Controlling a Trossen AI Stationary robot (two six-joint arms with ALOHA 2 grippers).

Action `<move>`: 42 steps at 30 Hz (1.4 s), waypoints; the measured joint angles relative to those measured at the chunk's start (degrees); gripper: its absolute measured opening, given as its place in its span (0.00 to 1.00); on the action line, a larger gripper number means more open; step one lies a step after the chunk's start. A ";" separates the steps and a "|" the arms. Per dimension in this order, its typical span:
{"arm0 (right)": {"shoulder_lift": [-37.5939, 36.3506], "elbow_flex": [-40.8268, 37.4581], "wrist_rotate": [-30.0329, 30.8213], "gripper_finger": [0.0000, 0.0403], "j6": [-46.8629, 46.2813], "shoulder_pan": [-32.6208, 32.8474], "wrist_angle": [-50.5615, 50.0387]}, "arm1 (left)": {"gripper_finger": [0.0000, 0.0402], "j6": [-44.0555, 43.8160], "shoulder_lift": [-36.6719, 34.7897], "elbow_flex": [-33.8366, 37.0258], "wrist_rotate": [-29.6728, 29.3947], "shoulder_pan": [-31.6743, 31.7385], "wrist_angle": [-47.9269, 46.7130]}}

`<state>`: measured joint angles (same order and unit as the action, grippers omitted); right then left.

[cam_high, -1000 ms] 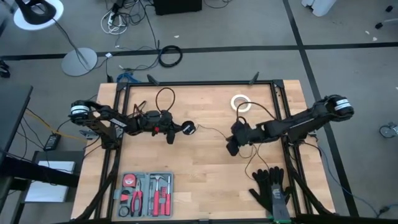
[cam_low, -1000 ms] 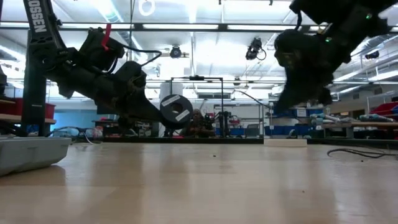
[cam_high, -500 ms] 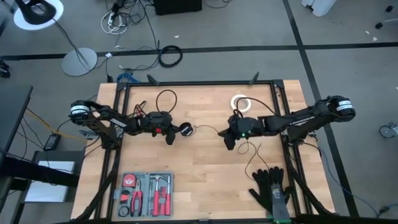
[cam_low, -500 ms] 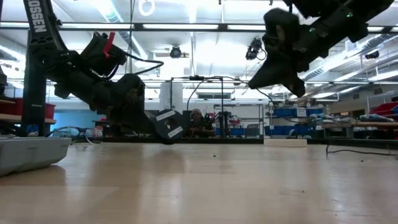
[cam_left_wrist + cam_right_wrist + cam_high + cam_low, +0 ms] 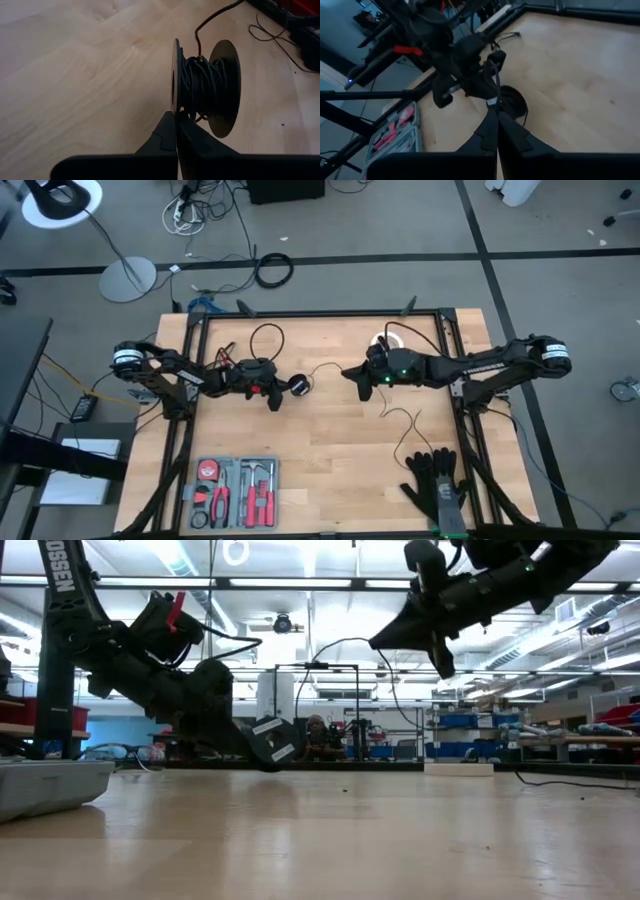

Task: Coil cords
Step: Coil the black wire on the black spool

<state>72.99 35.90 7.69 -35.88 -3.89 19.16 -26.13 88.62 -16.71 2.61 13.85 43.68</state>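
The wooden table is the largest thing, and I place everything by the small black spool that sits near its middle.

The left arm comes in from the left edge of the table and ends just at the left side of the spool. The right arm comes from the right edge and ends to the right of the spool, a little apart from it.

The tool tray with red-handled tools lies well apart from the spool, toward the near edge of the table. The black gloves lie at the near right corner, also far from the spool. The white tape ring is to the right of the spool, partly hidden by the right arm.

The left gripper has its fingers pressed together, pinching the rim of the spool's flange; in the low view the spool is tilted and low, close to the table top. The right gripper is pressed together on the thin black cord, well above the table in the low view.

The cord is wound partly on the spool's core. From the spool it goes in an arc to the right gripper, and more of it lies in loose loops on the table to the right of the spool, toward the gloves.
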 joint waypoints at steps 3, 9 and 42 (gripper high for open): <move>0.00 1.64 -0.01 0.00 1.85 -0.33 0.22 | 0.00 -0.01 0.00 0.00 -0.15 0.00 -0.02; 5.60 8.15 -2.19 0.00 6.01 -1.27 0.28 | 0.00 -0.94 0.00 -0.05 -1.76 0.00 0.11; 33.90 32.79 -21.01 0.00 10.65 -1.77 -2.23 | 0.00 -4.37 0.02 0.00 -13.22 0.02 3.62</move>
<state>106.89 68.69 -13.32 -25.23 -5.67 16.93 -30.50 88.64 -16.71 -10.61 13.87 47.30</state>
